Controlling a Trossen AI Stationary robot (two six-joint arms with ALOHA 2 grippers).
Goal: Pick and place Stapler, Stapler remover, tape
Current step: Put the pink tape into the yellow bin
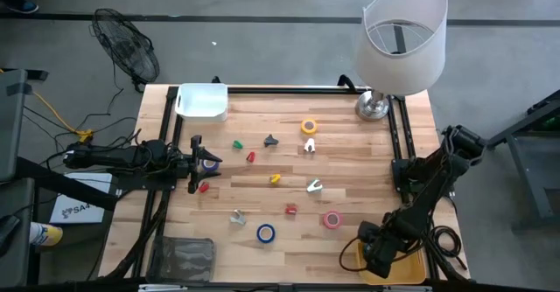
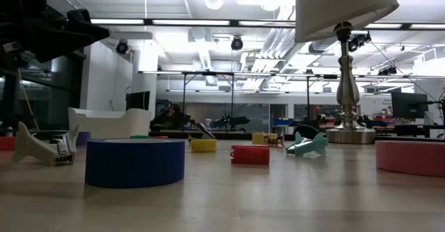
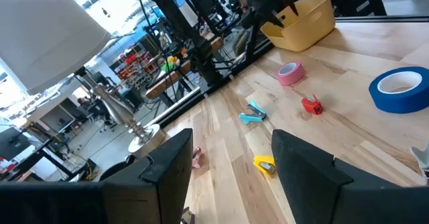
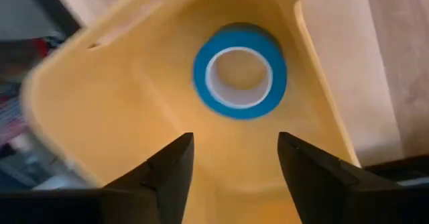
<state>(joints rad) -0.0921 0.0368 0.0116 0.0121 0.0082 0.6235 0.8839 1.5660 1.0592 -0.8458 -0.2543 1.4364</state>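
We find the right gripper (image 4: 231,163) poised over the yellow bin (image 4: 120,117) at the table's near right corner, its fingers apart and holding nothing. A blue tape roll (image 4: 239,72) lies flat on the bin's floor, just beyond the fingertips and clear of them. The left gripper (image 1: 199,163) sits at the left side of the wooden table (image 1: 350,187), fingers apart with nothing visibly between them in its wrist view; a dark blue roll (image 1: 210,163) lies just beside it, and we cannot tell whether they touch. Spread across the table we note a second blue tape roll (image 1: 266,232) near the front edge, a pink tape roll (image 1: 332,219) to its right, a yellow tape roll (image 1: 309,127) toward the lamp (image 1: 398,38), a small red stapler (image 1: 290,209), a yellow stapler (image 1: 275,179) at mid-table, and a pale staple remover (image 1: 314,185). A white tray (image 1: 203,101) stands at the far left corner.
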